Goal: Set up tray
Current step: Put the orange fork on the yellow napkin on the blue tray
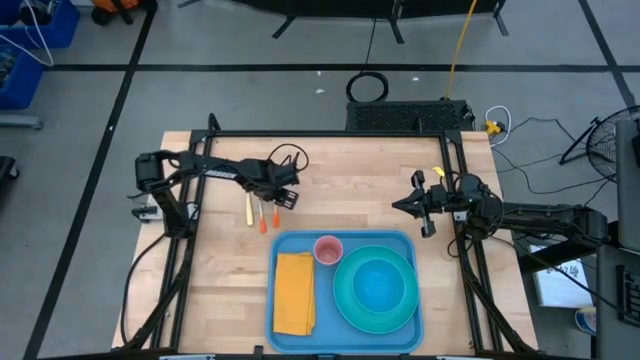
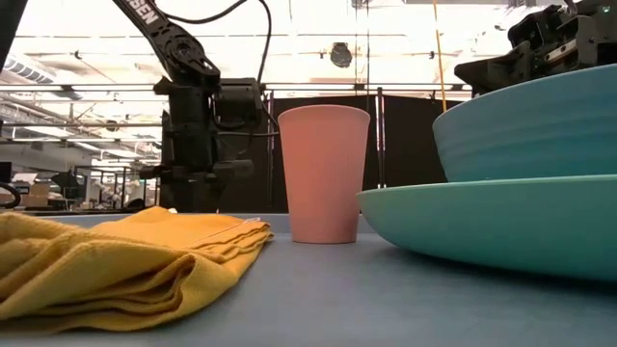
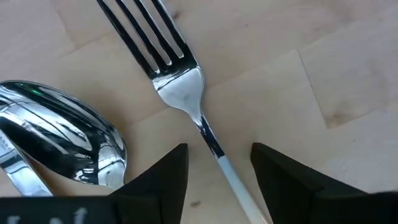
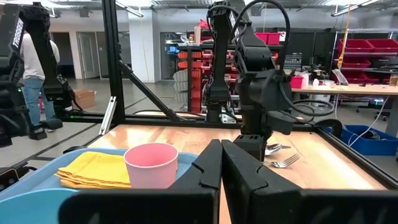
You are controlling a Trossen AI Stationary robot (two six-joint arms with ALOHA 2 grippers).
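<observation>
L gripper [image 3: 219, 171] jaws open astride fork [image 3: 180, 93] handle, beside spoon [image 3: 62, 143].

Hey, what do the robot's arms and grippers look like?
Both arms are dark, jointed, with black cables looping off them. The left gripper has two black wedge-shaped fingers. The right gripper has matching black fingers. White lettering marks the left arm.
</observation>
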